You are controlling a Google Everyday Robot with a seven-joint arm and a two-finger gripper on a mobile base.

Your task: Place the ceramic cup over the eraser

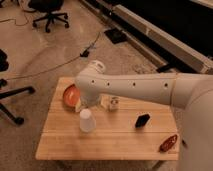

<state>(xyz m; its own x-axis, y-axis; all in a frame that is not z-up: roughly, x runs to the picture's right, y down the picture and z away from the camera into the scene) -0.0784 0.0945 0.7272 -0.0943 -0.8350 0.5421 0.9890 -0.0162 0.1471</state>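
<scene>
The white ceramic cup (86,121) stands on the wooden table (110,142), left of centre. The arm reaches in from the right, and its wrist hangs directly above the cup. The gripper (86,107) points down at the cup's top, mostly hidden under the wrist. I cannot tell whether it is touching the cup. The black eraser (142,120) lies on the table to the right of the cup, about a quarter of the table's width away.
An orange bowl (70,95) sits at the back left, partly behind the arm. A small white bottle (114,103) stands at the back middle. A red-brown oblong object (168,143) lies near the front right corner. Office chairs and cables are on the floor beyond.
</scene>
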